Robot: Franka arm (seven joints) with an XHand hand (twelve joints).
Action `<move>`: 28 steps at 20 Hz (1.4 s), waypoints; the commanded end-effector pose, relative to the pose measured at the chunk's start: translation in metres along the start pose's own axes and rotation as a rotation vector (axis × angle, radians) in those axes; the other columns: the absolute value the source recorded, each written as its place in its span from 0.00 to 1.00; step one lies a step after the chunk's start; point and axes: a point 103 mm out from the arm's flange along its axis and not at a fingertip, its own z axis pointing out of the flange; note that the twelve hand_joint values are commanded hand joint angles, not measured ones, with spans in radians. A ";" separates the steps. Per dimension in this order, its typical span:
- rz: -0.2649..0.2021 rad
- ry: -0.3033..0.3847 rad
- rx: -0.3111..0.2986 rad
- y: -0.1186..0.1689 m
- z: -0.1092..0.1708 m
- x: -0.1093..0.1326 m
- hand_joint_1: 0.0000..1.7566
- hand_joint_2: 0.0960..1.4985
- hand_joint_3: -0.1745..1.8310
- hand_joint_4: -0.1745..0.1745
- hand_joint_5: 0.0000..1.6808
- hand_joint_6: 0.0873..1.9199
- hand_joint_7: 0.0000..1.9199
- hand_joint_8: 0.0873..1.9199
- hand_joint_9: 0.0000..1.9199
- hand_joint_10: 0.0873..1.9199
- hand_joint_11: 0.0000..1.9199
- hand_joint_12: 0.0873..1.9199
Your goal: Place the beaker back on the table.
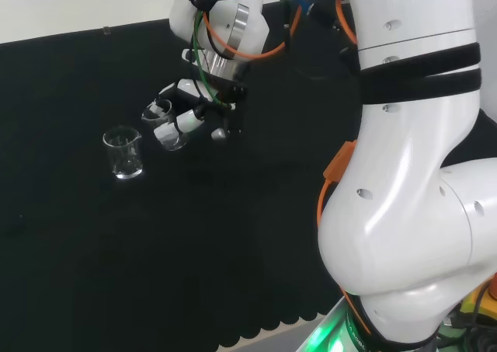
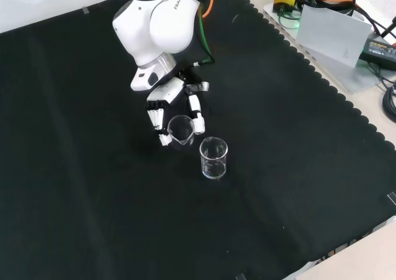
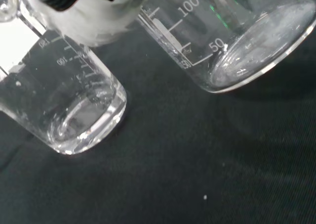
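The hand (image 2: 166, 104) is curled round a clear glass beaker (image 2: 180, 130), which it holds tilted, just above the black cloth. In the head view the hand (image 1: 189, 113) has this beaker (image 1: 158, 112) at its fingertips, left of the arm's white links. A second clear beaker (image 2: 214, 157) stands upright on the cloth close in front of the held one; in the head view this second beaker (image 1: 124, 153) is down and left of the hand. The wrist view has both close up: the held beaker (image 3: 247, 41) with printed marks, and the other beaker (image 3: 74, 110) beside a white finger (image 3: 98, 16).
The black cloth (image 2: 74, 187) spreads wide around both beakers, with its scalloped edge (image 2: 346, 113) at the front view's right. Beyond that edge lie cables and a grey box (image 2: 334, 33). The arm's large white links (image 1: 411, 173) take up the head view's right.
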 end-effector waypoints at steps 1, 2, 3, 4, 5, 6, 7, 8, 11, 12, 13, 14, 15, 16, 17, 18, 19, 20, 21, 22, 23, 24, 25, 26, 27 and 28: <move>0.024 0.008 -0.007 -0.003 0.006 -0.003 0.75 0.67 0.00 0.00 0.79 0.18 0.73 0.15 0.78 0.27 0.66 0.36; 0.024 0.011 -0.017 -0.004 0.006 -0.002 0.75 0.67 0.00 0.00 0.79 0.18 0.73 0.15 0.78 0.27 0.66 0.36; 0.024 0.012 -0.023 -0.004 0.007 -0.001 0.75 0.67 0.00 0.00 0.79 0.18 0.73 0.15 0.78 0.27 0.67 0.36; 0.026 0.014 -0.028 -0.005 0.007 -0.001 0.75 0.67 0.00 0.00 0.79 0.18 0.73 0.15 0.78 0.27 0.67 0.36; 0.027 0.011 -0.042 -0.006 0.007 -0.001 0.75 0.67 0.00 0.00 0.79 0.18 0.73 0.15 0.78 0.27 0.67 0.36; 0.031 0.005 -0.065 -0.007 0.007 0.000 0.75 0.67 0.00 0.00 0.79 0.18 0.73 0.15 0.78 0.27 0.67 0.36; 0.032 0.006 -0.072 -0.008 0.008 0.000 0.75 0.67 0.00 0.00 0.79 0.18 0.73 0.15 0.78 0.27 0.67 0.36; 0.033 0.008 -0.079 -0.009 0.008 0.000 0.75 0.67 0.00 0.00 0.79 0.18 0.73 0.15 0.78 0.27 0.67 0.36; 0.022 0.029 -0.082 -0.011 0.008 -0.001 0.74 0.68 0.00 0.28 0.75 0.23 0.76 0.09 0.73 0.25 0.63 0.39; 0.020 0.032 -0.086 -0.011 0.008 -0.001 0.74 0.68 0.00 0.35 0.74 0.26 0.77 0.08 0.71 0.23 0.59 0.42; 0.015 0.032 -0.093 -0.012 0.007 -0.001 0.71 0.69 0.00 0.32 0.72 0.29 0.75 0.07 0.68 0.22 0.55 0.45; 0.010 0.031 -0.091 -0.013 0.007 -0.001 0.70 0.67 0.00 0.33 0.66 0.34 0.72 0.08 0.65 0.21 0.51 0.48; 0.007 0.026 -0.093 -0.014 0.007 0.000 0.70 0.65 0.00 0.33 0.60 0.39 0.69 0.11 0.64 0.19 0.48 0.50; 0.008 0.023 -0.094 -0.015 0.006 0.000 0.69 0.64 0.00 0.34 0.55 0.43 0.65 0.15 0.63 0.18 0.45 0.52; 0.010 0.021 -0.085 -0.015 0.006 0.001 0.69 0.63 0.00 0.36 0.49 0.45 0.59 0.19 0.59 0.18 0.39 0.55; 0.010 0.020 -0.080 -0.016 0.005 0.002 0.68 0.62 0.00 0.37 0.43 0.46 0.53 0.22 0.55 0.18 0.32 0.59; -0.030 0.068 -0.089 -0.017 0.003 0.002 0.67 0.61 0.00 0.36 0.39 0.46 0.48 0.24 0.51 0.19 0.27 0.62; -0.024 0.062 -0.075 -0.018 0.001 0.002 0.66 0.60 0.00 0.35 0.35 0.44 0.44 0.26 0.47 0.20 0.22 0.64; -0.008 0.044 -0.045 -0.018 0.001 0.000 0.65 0.60 0.00 0.33 0.30 0.41 0.40 0.27 0.44 0.22 0.18 0.65; 0.003 0.034 -0.032 -0.019 0.000 0.000 0.64 0.59 0.00 0.31 0.27 0.38 0.37 0.28 0.41 0.23 0.16 0.67; 0.016 0.018 -0.033 -0.019 0.000 0.000 0.64 0.59 0.00 0.29 0.24 0.34 0.33 0.29 0.38 0.25 0.14 0.67; 0.025 0.012 -0.028 -0.019 0.000 0.000 0.63 0.58 0.00 0.27 0.23 0.30 0.31 0.31 0.35 0.27 0.12 0.68; 0.034 0.006 -0.018 -0.019 0.000 -0.001 0.63 0.58 0.00 0.26 0.22 0.28 0.29 0.31 0.34 0.28 0.11 0.68; 0.040 -0.004 -0.009 -0.018 0.000 0.000 0.62 0.58 0.00 0.25 0.22 0.26 0.28 0.32 0.32 0.29 0.10 0.68; 0.045 -0.011 -0.001 -0.018 0.000 0.001 0.62 0.57 0.00 0.24 0.21 0.25 0.27 0.32 0.32 0.30 0.10 0.68; 0.047 -0.015 0.003 -0.017 -0.001 0.002 0.62 0.57 0.00 0.24 0.21 0.23 0.26 0.32 0.31 0.31 0.09 0.69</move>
